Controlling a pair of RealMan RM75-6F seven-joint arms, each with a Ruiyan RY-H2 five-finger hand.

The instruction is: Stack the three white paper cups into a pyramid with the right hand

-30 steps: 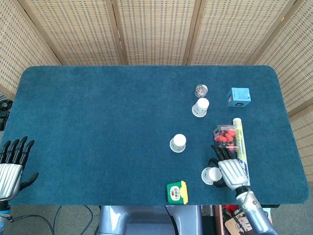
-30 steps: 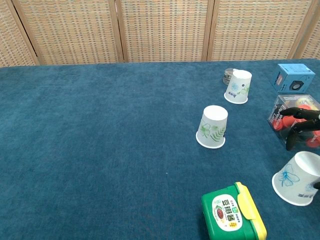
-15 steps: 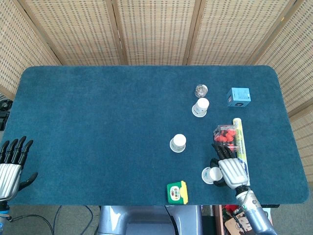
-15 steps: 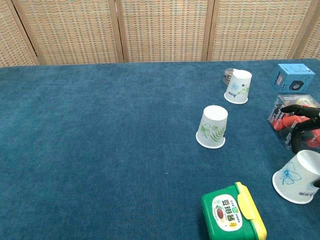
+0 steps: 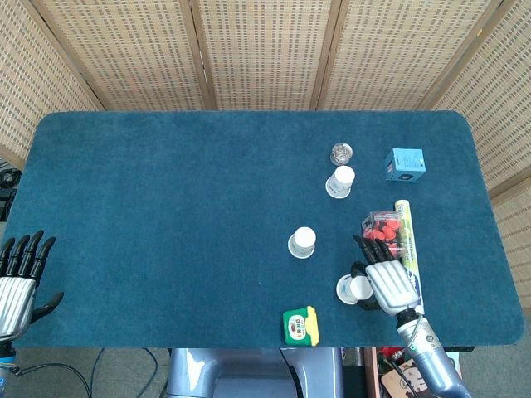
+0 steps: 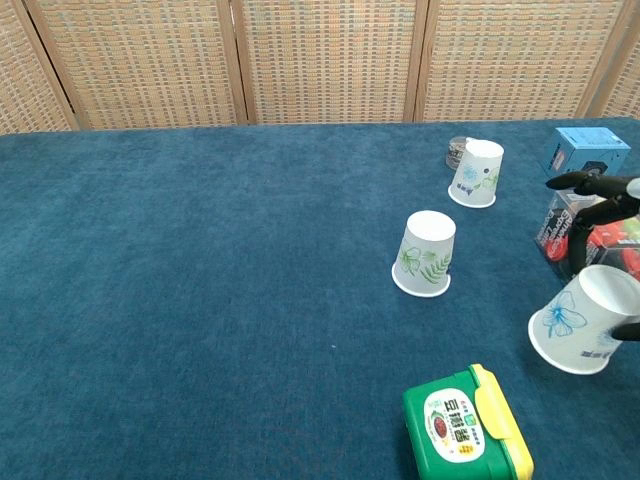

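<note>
Three white paper cups stand upside down on the blue table. The far cup point(image 5: 339, 182) point(image 6: 477, 173) sits beside a small jar, and the middle cup point(image 5: 303, 242) point(image 6: 425, 253) stands alone. My right hand point(image 5: 387, 280) point(image 6: 596, 208) grips the near cup point(image 5: 352, 288) point(image 6: 578, 322) from the right, near the front right edge. That cup is tilted, its rim turned to the left and raised off the cloth. My left hand point(image 5: 21, 278) hangs open over the table's front left corner, holding nothing.
A green and yellow box point(image 5: 300, 325) point(image 6: 465, 425) lies left of the held cup. Behind my right hand are a clear box of red pieces point(image 5: 382, 230) point(image 6: 560, 218) and a long tube point(image 5: 406, 240). Farther back are a blue box point(image 5: 404, 162) point(image 6: 585, 153) and a small jar point(image 5: 341, 152) point(image 6: 457, 152).
My right hand has closed on the near cup, tipped it and moved it a little to the left and up. The other cups and my left hand have not moved.
</note>
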